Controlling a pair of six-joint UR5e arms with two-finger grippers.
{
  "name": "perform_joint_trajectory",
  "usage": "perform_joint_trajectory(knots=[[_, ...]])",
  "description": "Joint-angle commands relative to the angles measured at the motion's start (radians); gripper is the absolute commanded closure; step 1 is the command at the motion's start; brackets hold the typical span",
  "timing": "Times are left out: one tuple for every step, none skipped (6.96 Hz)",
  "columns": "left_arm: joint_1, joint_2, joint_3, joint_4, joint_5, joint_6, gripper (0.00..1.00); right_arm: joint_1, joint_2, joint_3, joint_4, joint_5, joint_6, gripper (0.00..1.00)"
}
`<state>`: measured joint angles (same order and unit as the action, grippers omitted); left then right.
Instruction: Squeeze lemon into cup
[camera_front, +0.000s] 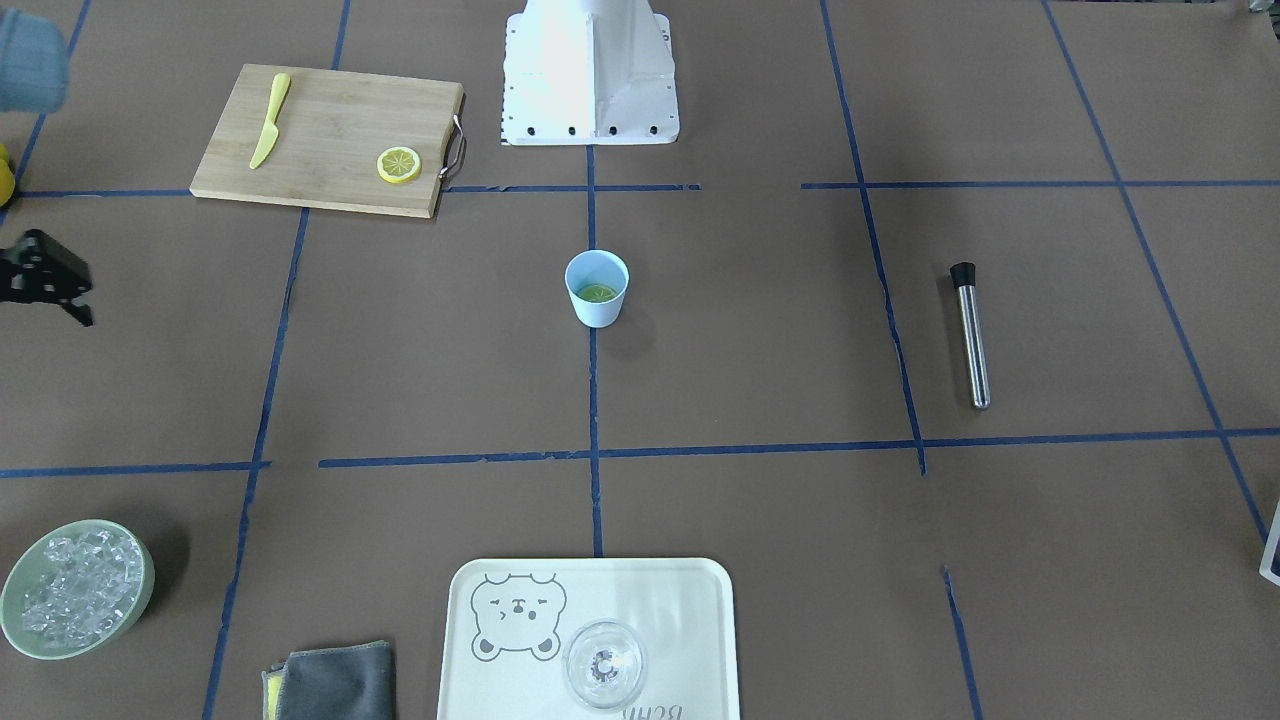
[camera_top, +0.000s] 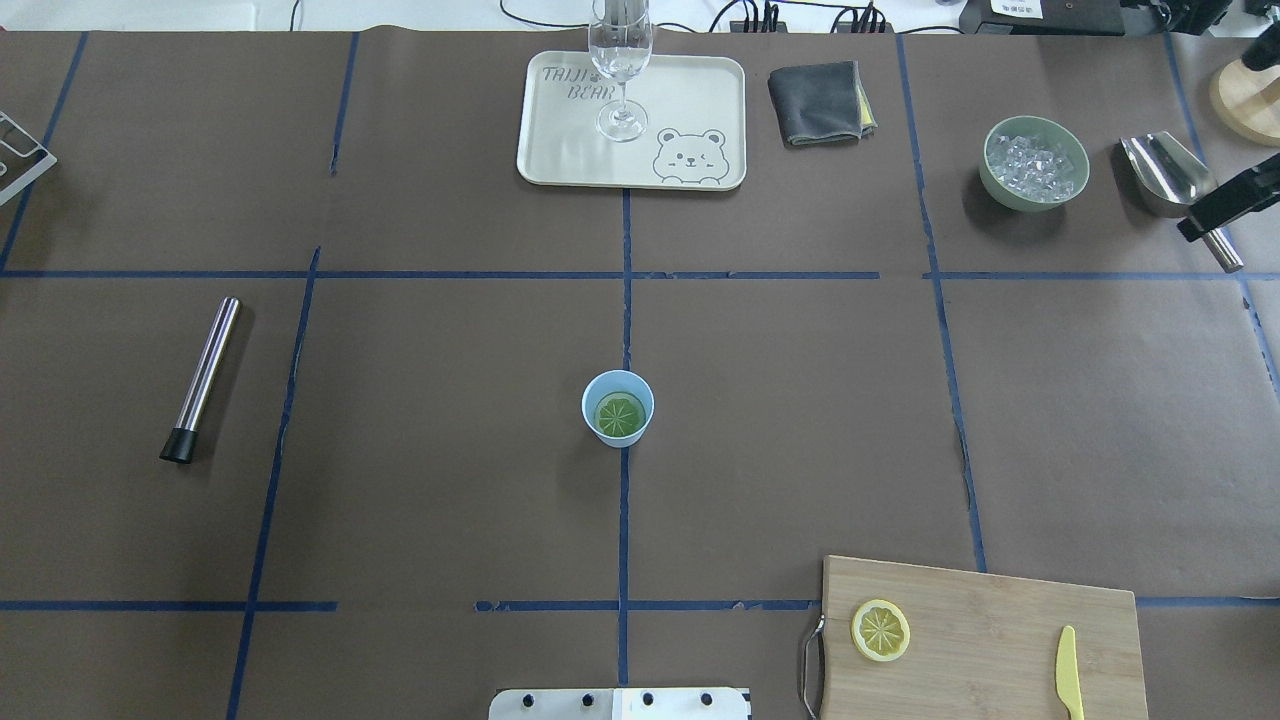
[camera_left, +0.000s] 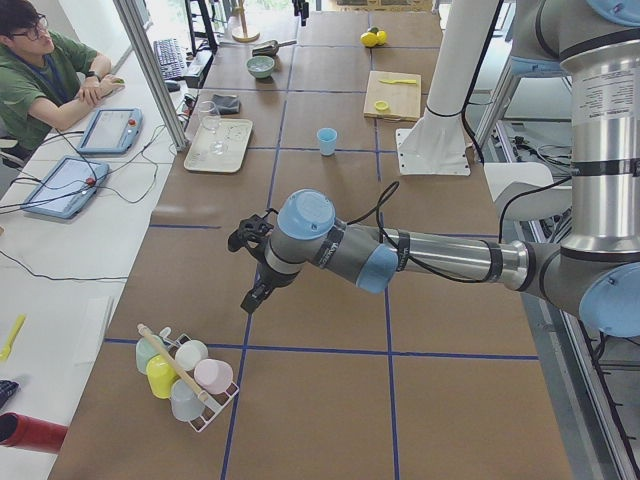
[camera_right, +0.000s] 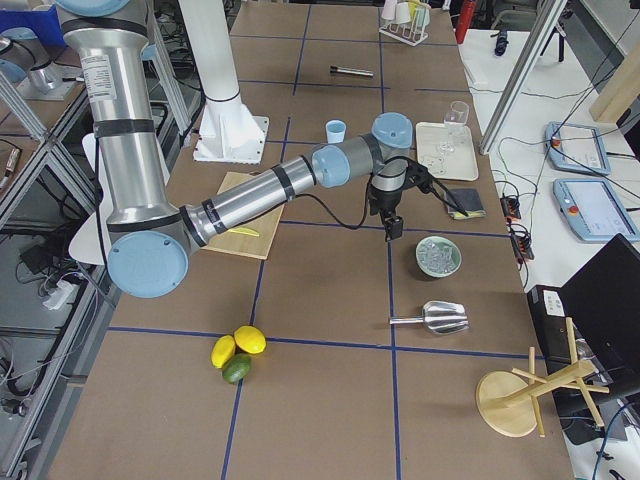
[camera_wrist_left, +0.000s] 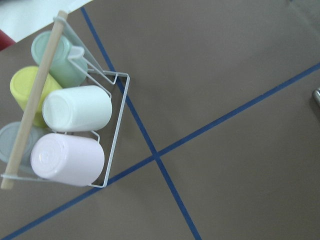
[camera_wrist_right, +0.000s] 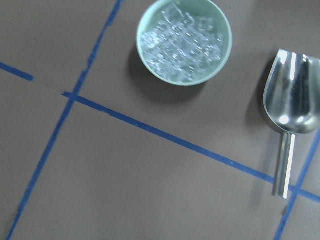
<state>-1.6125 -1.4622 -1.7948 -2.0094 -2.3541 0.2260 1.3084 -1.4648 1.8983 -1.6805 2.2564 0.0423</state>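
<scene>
Nearest, one thin yellow lemon slice (camera_top: 881, 630) rests on the bamboo board (camera_top: 1000, 640), a lime slice (camera_top: 619, 414) lying inside the small pale-blue plastic cup (camera_top: 618, 380), so little seems left; the left hand (camera_left: 250, 303) and right hand (camera_right: 393, 230) hang far off, and whether either is open cannot be told.

Pale-blue cup (camera_front: 597, 310) upright, table centre; lime slice (camera_front: 597, 293) flat inside.

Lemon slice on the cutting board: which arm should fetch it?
Right, likely. The cutting board holding the lemon slice sits on the robot's right, and the right gripper hangs near the ice bowl on that side. The left gripper is far off by the cup rack.
</scene>
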Motion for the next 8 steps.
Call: perform_joint_trajectory(knots=[[0.005, -0.076, 0.058, -0.173, -0.064, -0.121, 0.0, 0.096, -0.141, -0.007, 0.008, 0.003, -0.016, 0.0], [0.028, -0.102, 0.055, -0.17, -0.105, -0.322, 0.0, 0.147, -0.149, -0.005, 0.005, 0.018, -0.015, 0.0], [0.105, -0.119, 0.037, -0.178, -0.087, -0.427, 0.0, 0.147, -0.155, -0.005, 0.007, 0.017, -0.013, 0.0], [0.173, -0.109, 0.005, -0.243, -0.009, -0.465, 0.0, 0.147, -0.161, -0.005, 0.007, 0.018, -0.015, 0.0], [0.256, -0.106, 0.012, -0.25, 0.03, -0.529, 0.0, 0.147, -0.166, -0.002, 0.007, 0.02, -0.015, 0.0], [0.323, -0.105, 0.009, -0.25, 0.149, -0.634, 0.0, 0.147, -0.172, -0.004, 0.007, 0.018, -0.015, 0.0], [0.436, -0.105, 0.011, -0.25, 0.265, -0.781, 0.0, 0.147, -0.173, -0.002, 0.007, 0.018, -0.015, 0.0], [0.536, -0.105, 0.015, -0.252, 0.365, -0.894, 0.0, 0.147, -0.173, -0.002, 0.007, 0.018, -0.015, 0.0]])
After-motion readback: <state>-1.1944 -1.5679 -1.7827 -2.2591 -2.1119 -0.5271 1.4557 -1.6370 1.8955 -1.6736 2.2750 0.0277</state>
